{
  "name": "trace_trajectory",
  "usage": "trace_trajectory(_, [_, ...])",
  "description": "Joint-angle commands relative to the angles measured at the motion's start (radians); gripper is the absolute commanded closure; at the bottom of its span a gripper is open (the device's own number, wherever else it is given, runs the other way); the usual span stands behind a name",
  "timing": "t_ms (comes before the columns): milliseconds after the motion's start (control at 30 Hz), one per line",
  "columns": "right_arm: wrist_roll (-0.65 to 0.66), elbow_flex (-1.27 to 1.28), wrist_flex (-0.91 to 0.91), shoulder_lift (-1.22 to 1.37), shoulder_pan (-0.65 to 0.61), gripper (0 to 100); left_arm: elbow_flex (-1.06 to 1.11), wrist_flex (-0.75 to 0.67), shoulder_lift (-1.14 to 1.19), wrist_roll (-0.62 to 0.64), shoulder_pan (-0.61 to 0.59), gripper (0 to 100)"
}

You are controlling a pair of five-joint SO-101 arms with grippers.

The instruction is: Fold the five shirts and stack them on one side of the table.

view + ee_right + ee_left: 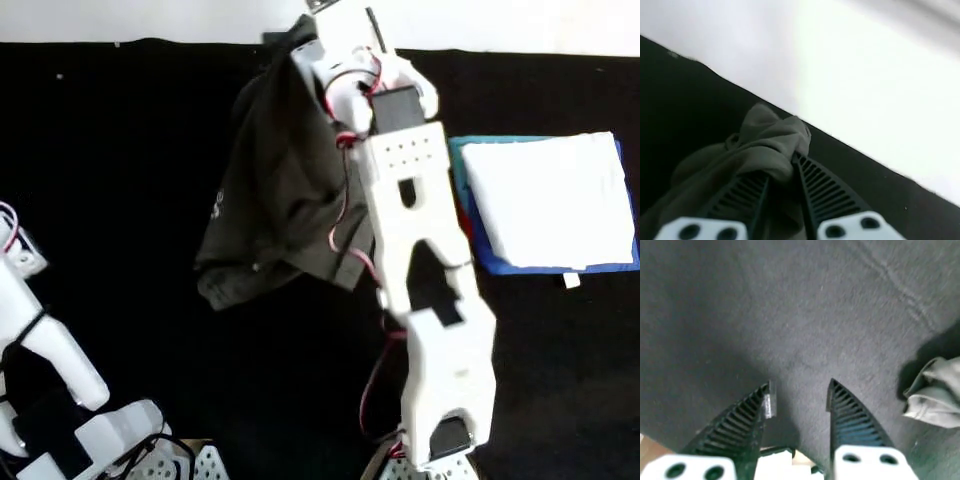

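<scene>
The right gripper (782,167) is closed on a bunched fold of the dark grey shirt (771,137), and the fabric swells out over its two ribbed fingers. In the high view this gripper is at the far edge of the worktop (120,170), at the end of the stretched right arm (410,230).

The left gripper (800,390) is open with nothing between its fingers, and it is well above the surface. A crumpled bit of grey fabric (935,392) lies near it, apart from the fingers. I cannot tell if this bit belongs to the same shirt. The left arm (50,360) is folded at the near left corner.

The worktop is covered with a black cloth (805,305), slightly fuzzy, with a faint crease in it. Beyond the far edge there is a plain white, bright background (875,75).

The dark grey shirt is not flat. Its long axis goes from the pinched end at the far edge toward the middle of the worktop, leaning a little to the left side. The narrow end points to the far edge, and the wide loose end rests crumpled on the cloth.

At the right edge lies a stack of folded shirts (545,200). A white one is on top, and a blue one (500,262) shows under it.
</scene>
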Motion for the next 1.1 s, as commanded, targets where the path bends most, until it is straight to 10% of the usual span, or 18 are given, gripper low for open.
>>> trace_trajectory(0, [0.006, -0.058, -0.062, 0.068, 0.051, 99.2, 0.019, -0.003, -0.042, -0.009, 0.016, 83])
trace_trajectory(267, [0.005, -0.242, 0.275, 0.065, 0.084, 82.8, 0.016, -0.003, -0.042, -0.009, 0.016, 83])
trace_trajectory(767, [0.005, -0.380, 0.817, 0.064, 0.074, 83.0, 0.021, -0.003, -0.036, -0.006, 0.111, 83])
trace_trajectory(1067, [0.003, -0.116, 0.828, -0.111, 0.012, 83.0, 0.022, -0.003, -0.035, -0.005, 0.159, 83])
